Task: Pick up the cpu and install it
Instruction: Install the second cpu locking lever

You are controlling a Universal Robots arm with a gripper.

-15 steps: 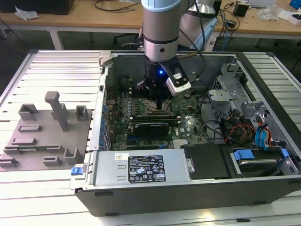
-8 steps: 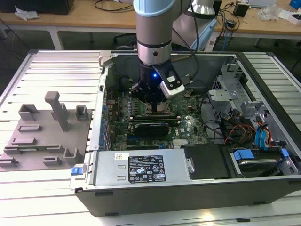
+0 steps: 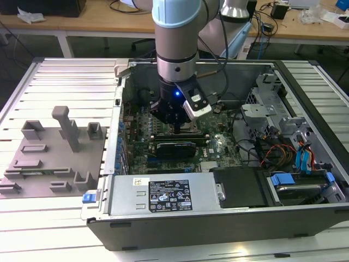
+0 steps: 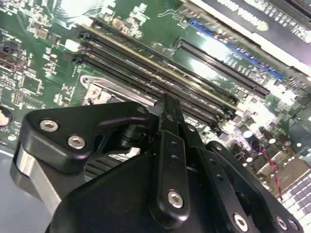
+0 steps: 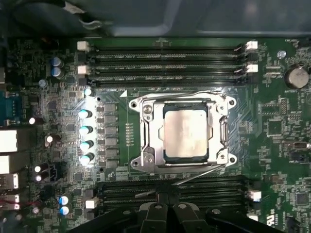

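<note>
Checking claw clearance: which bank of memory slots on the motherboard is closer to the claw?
In the first wrist view, the bank beside the claw. The other bank lies beyond the cpu.

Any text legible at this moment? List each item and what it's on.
Only the Dell logo on the motherboard, exterior view, can be quoted.
White label on the power supply, exterior view: print too small.
Expansion card, second wrist view: white lettering, blurred and cut off.
Motherboard markings, first wrist view: too small.
The cpu top: no readable marking.
</note>
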